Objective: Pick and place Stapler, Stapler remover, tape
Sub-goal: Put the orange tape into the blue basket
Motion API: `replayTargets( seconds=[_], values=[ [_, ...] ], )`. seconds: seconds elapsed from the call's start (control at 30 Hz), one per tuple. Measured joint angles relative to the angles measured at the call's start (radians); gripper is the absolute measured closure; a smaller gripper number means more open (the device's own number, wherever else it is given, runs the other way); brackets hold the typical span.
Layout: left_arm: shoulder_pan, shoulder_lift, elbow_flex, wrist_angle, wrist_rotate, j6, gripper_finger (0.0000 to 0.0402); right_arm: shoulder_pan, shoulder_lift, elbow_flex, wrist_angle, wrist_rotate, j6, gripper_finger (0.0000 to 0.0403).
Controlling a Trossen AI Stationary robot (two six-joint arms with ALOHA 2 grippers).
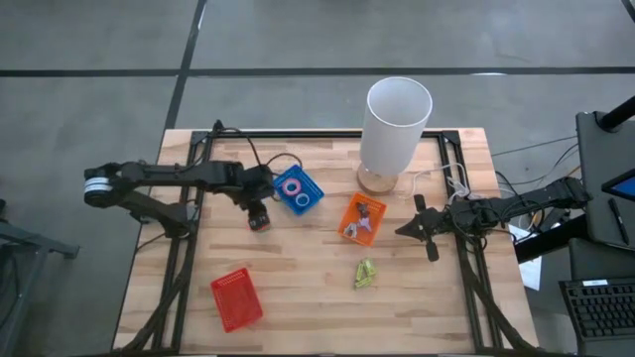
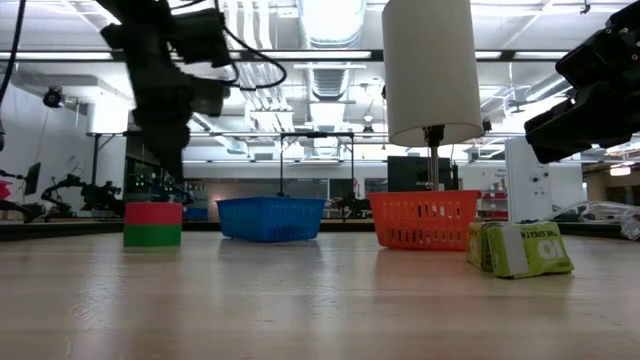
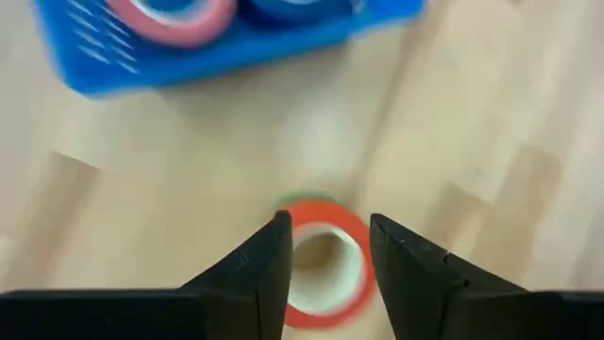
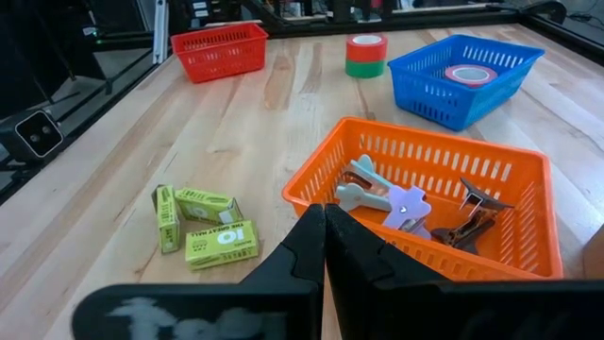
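Left gripper (image 1: 260,222) is positioned over the red tape roll (image 3: 324,263), which stands on the wood table (image 1: 298,297) just beside the blue tray (image 1: 299,189). In the left wrist view the 2 fingers (image 3: 260,274) are seen straddling the roll from above, jaws spread about as wide as the roll; whether the pads are touching it cannot be told. In the low view the roll (image 2: 153,223) is seen resting on the table, red on top, green band below, with the left arm coming down over it. 2 more rolls are held in the blue tray: a pink one (image 1: 291,184) and a blue one (image 1: 303,201). The orange tray (image 1: 362,219) sits near the table's middle, beside the base of a white lamp (image 1: 395,124), and staple removers (image 4: 385,196) are held in it. Green staple boxes (image 1: 365,274) lie loose on the table nearer the front than the orange tray. A red tray (image 1: 236,297) is set at the front left, well apart from the rest. Right gripper (image 1: 421,227) is parked at the table's right side near the orange tray, jaws fully closed on nothing.
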Motion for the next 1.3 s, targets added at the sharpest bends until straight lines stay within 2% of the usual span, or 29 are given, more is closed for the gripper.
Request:
replayTargets(
  seconds=[0.1,0.37,0.57,0.73,0.87,1.13,1.3],
  values=[
    [-0.019,-0.013,-0.046,0.005,0.03,-0.018,0.0257,0.0,0.0,0.0,0.0,0.0,0.0,0.0394],
    [-0.081,-0.015,-0.137,0.055,0.031,-0.079,0.0257,0.0,0.0,0.0,0.0,0.0,0.0,0.0394],
    [-0.104,-0.012,-0.164,0.153,0.025,-0.079,0.0257,0.0,0.0,0.0,0.0,0.0,0.0,0.0394],
    [-0.104,-0.012,-0.168,0.166,0.005,-0.059,0.0264,0.0,0.0,0.0,0.0,0.0,0.0,0.0394],
    [-0.104,-0.012,-0.168,0.172,-0.02,-0.055,0.0294,0.0,0.0,0.0,0.0,0.0,0.0,0.0394],
    [-0.104,0.006,-0.165,0.197,-0.01,-0.025,0.039,0.0,0.0,0.0,0.0,0.0,0.0,0.0394],
    [-0.104,0.003,-0.16,0.195,-0.016,-0.003,0.0397,0.0,0.0,0.0,0.0,0.0,0.0,0.0394]
  ],
)
